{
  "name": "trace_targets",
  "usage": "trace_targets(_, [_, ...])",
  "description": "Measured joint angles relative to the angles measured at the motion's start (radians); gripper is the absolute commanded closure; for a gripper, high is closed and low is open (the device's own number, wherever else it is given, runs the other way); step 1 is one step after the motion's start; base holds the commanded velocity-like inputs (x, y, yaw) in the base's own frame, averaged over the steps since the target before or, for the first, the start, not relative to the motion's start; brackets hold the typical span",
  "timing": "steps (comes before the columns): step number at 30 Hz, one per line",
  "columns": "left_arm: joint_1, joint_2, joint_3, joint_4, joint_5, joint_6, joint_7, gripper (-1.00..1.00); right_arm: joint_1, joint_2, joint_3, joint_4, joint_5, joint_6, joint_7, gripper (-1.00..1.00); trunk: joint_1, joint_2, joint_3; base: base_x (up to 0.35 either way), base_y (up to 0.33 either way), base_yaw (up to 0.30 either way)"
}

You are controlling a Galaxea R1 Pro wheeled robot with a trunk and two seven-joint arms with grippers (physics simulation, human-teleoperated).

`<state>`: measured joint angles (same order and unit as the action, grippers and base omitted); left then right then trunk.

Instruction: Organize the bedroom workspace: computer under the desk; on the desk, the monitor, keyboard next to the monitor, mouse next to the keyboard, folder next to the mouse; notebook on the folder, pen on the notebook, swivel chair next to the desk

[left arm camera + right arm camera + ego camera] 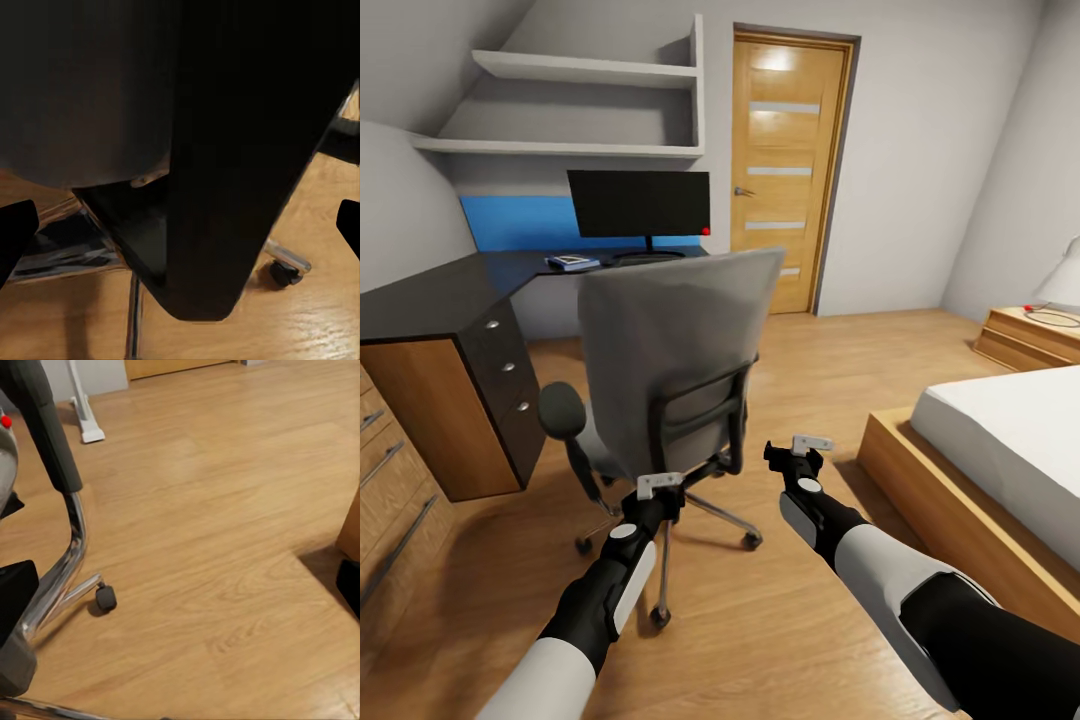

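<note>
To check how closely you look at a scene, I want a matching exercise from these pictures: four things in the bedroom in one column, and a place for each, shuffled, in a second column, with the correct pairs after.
Things
1. monitor
2. swivel chair
3. door
4. bed

Places
A. on the floor just ahead of both grippers, its back towards the robot
B. at the robot's right, on a low wooden frame
C. on the black desk, below the wall shelves
D. in the far wall, beyond the chair

Pairs: 1-C, 2-A, 3-D, 4-B
</note>
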<state>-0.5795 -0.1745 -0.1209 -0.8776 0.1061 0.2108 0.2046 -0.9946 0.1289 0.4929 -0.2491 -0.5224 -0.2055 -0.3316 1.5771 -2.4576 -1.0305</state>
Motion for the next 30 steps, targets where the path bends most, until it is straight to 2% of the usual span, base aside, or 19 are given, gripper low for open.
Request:
trace_targets(7, [0.0,0.0,0.0,0.0,0.0,0.001,-0.001,-1.0,0.0,0.0,0.0,0.0,-0.001,0.0,0.0,-1.0,0.0,0.0,0.0,0.008,0.127,0.0])
trace_targets(9, [0.0,0.0,-0.003,0.0,0.01,0.0,-0.005,-1.0,0.0,0.0,0.0,0.0,0.0,0.0,0.0,-1.0,0.0,0.0,0.0,0.001,0.249,0.0])
trace_targets(11, [0.0,0.0,-0.001,0.0,0.0,0.002,-0.001,-1.0,0.0,0.0,0.0,0.0,0.0,0.0,0.0,-1.0,0.0,0.0,0.0,0.0,0.29,0.0])
trace_targets(19, [0.0,0.0,-0.002,0.0,0.002,0.002,-0.002,-1.0,0.001,0.0,0.0,0.0,0.001,0.0,0.0,-1.0,0.0,0.0,0.0,0.004,0.29,0.0])
trace_targets(23, [0.0,0.0,-0.003,0.005,0.01,0.001,-0.003,-1.0,0.001,0.0,0.0,0.0,0.002,0.0,0.0,-1.0,0.0,0.0,0.0,0.095,0.287,0.0])
trace_targets(30, [0.0,0.0,-0.003,0.01,0.0,0.002,-0.001,-1.0,0.001,0.0,-0.003,0.0,0.002,-0.001,-0.003,-1.0,0.0,0.0,0.0,0.152,0.276,0.0])
